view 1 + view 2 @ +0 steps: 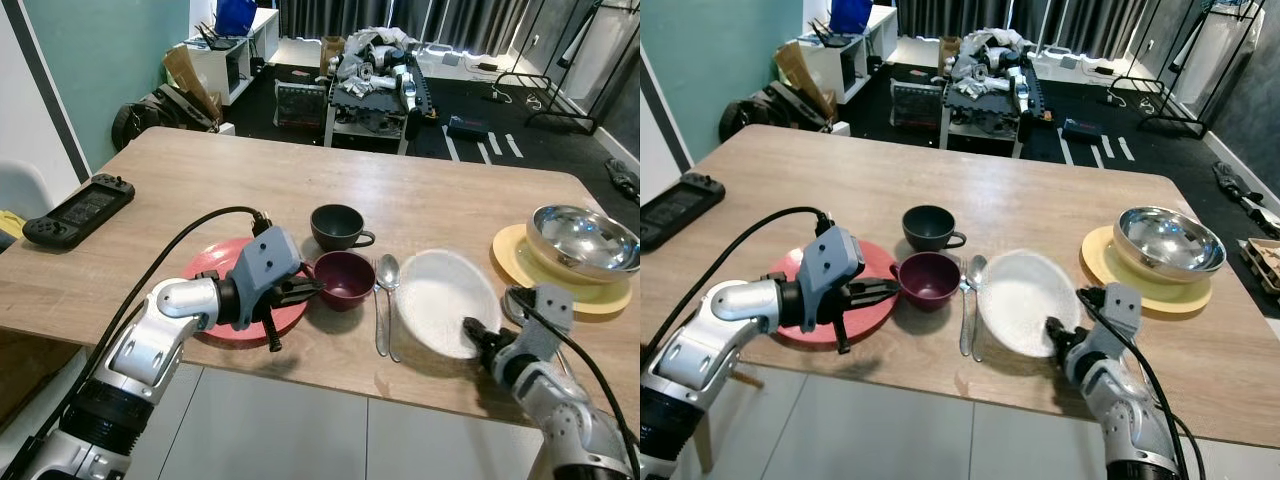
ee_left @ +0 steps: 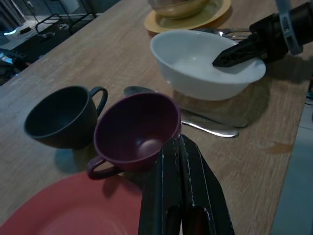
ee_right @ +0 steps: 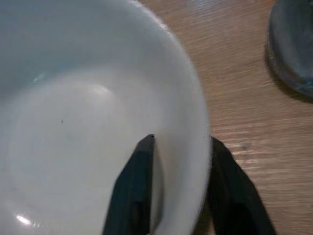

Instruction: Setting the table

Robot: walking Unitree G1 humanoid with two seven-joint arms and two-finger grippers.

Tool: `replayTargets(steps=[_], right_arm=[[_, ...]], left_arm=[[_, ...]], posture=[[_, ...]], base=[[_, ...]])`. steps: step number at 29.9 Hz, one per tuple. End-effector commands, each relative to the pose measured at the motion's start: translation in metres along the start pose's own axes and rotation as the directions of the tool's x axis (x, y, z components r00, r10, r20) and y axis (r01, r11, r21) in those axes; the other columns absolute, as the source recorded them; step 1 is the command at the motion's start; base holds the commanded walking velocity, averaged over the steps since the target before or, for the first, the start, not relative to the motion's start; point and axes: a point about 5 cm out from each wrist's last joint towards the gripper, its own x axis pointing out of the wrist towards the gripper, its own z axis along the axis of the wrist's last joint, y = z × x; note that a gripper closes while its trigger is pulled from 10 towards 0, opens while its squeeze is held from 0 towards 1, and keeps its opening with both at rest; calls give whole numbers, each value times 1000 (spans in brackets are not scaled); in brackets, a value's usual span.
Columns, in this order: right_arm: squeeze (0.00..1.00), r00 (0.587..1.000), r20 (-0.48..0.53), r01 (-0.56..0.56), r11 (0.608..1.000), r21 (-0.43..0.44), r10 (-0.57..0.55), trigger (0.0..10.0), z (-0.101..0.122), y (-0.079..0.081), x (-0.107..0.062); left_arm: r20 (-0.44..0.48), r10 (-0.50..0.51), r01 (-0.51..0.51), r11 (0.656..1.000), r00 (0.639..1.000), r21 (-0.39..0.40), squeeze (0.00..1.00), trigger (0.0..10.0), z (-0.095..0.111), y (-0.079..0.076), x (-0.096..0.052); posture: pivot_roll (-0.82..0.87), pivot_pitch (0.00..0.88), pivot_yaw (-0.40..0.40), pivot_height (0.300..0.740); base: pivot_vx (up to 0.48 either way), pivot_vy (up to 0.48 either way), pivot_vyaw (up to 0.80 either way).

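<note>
Your right gripper (image 1: 1052, 330) straddles the near right rim of the shallow white ceramic bowl (image 1: 1025, 290), one black finger inside and one outside; the fingers look parted around the rim and hold it. That bowl is held tilted and raised near the front edge of the long wooden table (image 1: 1040, 200), with a steel spoon (image 1: 977, 300) and a fork just to its left. Farther right and a little farther back, a shiny steel bowl (image 1: 1167, 240) rests on a round yellow plate (image 1: 1145, 285).

Your left gripper (image 1: 310, 288) has its fingers pressed together, empty, tips against the left side of the maroon mug (image 1: 343, 278). It hangs over the right part of the flat red plate (image 1: 215, 270), which lies just left of the mug. A dark grey mug (image 1: 338, 226) stands just behind.

The bowl is directly ahead of your right gripper, so that arm is placed to move it; the rim runs crosswise between the fingers.
</note>
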Motion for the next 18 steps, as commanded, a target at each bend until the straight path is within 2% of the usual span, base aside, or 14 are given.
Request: replayTargets(steps=[1, 2, 11, 14, 18], right_arm=[[0, 1000, -8, 10, 999, 30, -10, 3451, -4, -2, 0], [0, 1000, 1, 0, 998, 57, 0, 0, -4, 0, 0], [0, 1000, 25, 3, 995, 104, -5, 0, -3, 1, -4], [0, 996, 89, 16, 991, 132, -28, 0, 4, -1, -6], [0, 984, 167, 42, 992, 118, -61, 0, 13, -1, -10]], left_arm=[[1, 4, -4, 1000, 1000, -12, 0, 10000, -4, -4, 0], [3, 14, -14, 1000, 1000, -19, 0, 10000, -5, -4, -1], [6, 57, -57, 997, 998, -50, 0, 10000, -8, -9, -3], [7, 87, -86, 994, 996, -64, 0, 10000, -10, -12, -3], [4, 127, -126, 989, 992, -82, 0, 10000, -12, -14, -3]], posture=[[112, 128, 35, 740], [113, 127, 36, 740], [115, 122, 40, 740], [115, 116, 40, 740], [113, 109, 42, 740]], base=[[0, 0, 0], [0, 0, 0], [0, 0, 0], [0, 0, 0], [0, 0, 0]])
